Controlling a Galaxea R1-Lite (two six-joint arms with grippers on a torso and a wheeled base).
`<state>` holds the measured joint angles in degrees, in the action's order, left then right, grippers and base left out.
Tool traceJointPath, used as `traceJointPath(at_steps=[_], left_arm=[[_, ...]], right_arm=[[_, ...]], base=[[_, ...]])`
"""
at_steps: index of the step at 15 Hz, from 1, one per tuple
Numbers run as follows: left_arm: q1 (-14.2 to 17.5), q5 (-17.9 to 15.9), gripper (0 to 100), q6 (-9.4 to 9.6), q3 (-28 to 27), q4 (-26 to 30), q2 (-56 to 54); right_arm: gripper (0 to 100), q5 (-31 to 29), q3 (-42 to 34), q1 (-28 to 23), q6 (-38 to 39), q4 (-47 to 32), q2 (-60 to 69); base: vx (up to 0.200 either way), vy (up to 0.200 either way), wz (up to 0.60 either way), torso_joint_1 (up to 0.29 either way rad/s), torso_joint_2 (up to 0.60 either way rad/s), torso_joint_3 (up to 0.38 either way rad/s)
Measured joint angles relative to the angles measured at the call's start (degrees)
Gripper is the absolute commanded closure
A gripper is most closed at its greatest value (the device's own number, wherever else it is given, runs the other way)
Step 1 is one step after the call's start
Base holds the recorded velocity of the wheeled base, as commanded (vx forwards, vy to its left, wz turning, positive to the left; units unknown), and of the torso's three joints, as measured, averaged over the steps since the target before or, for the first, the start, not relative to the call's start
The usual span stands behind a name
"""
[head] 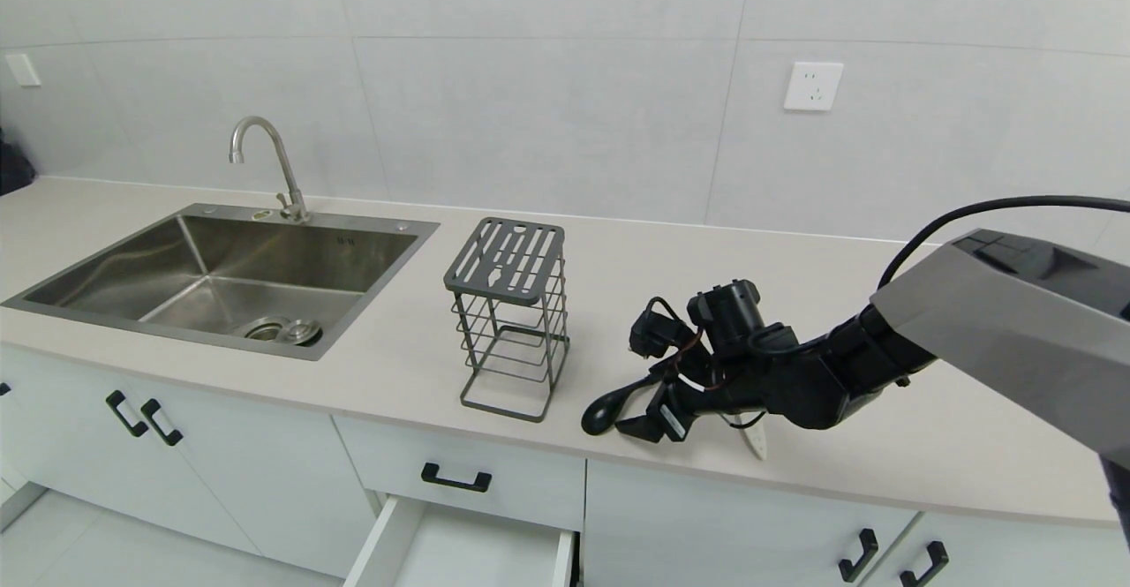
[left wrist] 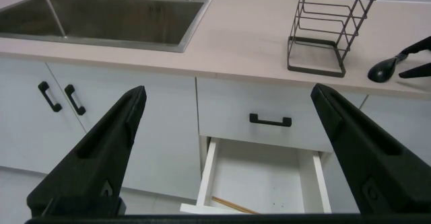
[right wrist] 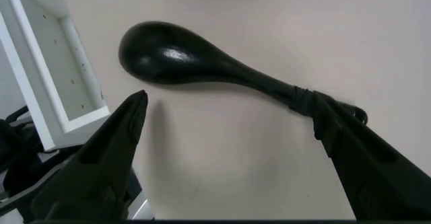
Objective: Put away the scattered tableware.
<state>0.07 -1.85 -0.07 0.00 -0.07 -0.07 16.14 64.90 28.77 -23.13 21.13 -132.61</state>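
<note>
The black spoon [head: 607, 411] lies flat on the counter [head: 397, 366], just to the right of the rack [head: 510, 322] and close to the front edge. Its bowl is the end nearer the rack, and its handle runs away from the rack and slightly toward the wall. The right gripper [right wrist: 229, 116] sits low over that handle with its jaws spread and nothing between them yet. In the right wrist view the bowl lies out past the fingertips, and the handle slants across the gap toward one finger, so the long axis crosses the jaw opening at an angle rather than squarely. That angle is what the coming grasp turns on: a large wrist turn would probably square the fingers to the handle before they close on its thin part, away from the bowl. The right arm is plainly the nearer one. The left gripper [left wrist: 229, 93], also wide open and empty, hangs in front of the cabinets below the rack, facing an open drawer [left wrist: 262, 177] that holds a thin wooden stick [left wrist: 229, 204] (possibly a chopstick, too little shows to be sure). A pale utensil [head: 756, 440] lies on the counter beyond the right gripper, on the side away from the rack; I cannot tell what kind it is.
</note>
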Motion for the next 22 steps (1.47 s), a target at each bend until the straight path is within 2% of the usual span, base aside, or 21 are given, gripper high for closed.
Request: traceJointPath(at_steps=[16,17,22], left_arm=[[-0.05,0.02,0,0.0,-0.02,0.0,0.0],[-0.02,0.02,0,0.0,0.0,0.0,0.0],[0.0,0.02,0,0.0,0.02,-0.02,0.0]], right_arm=[[0,0.15,7.28,1.29,1.15,-0.09,-6.19],[100,0.2,7.12,1.35,1.16,-0.05,-6.34],[100,-0.07,6.56,1.27,1.18,-0.16,-6.51]], base=[[0.0,0.0,0.0,0.0,0.0,0.0],[0.0,0.0,0.0,0.0,0.0,0.0],[0.0,0.0,0.0,0.0,0.0,0.0]])
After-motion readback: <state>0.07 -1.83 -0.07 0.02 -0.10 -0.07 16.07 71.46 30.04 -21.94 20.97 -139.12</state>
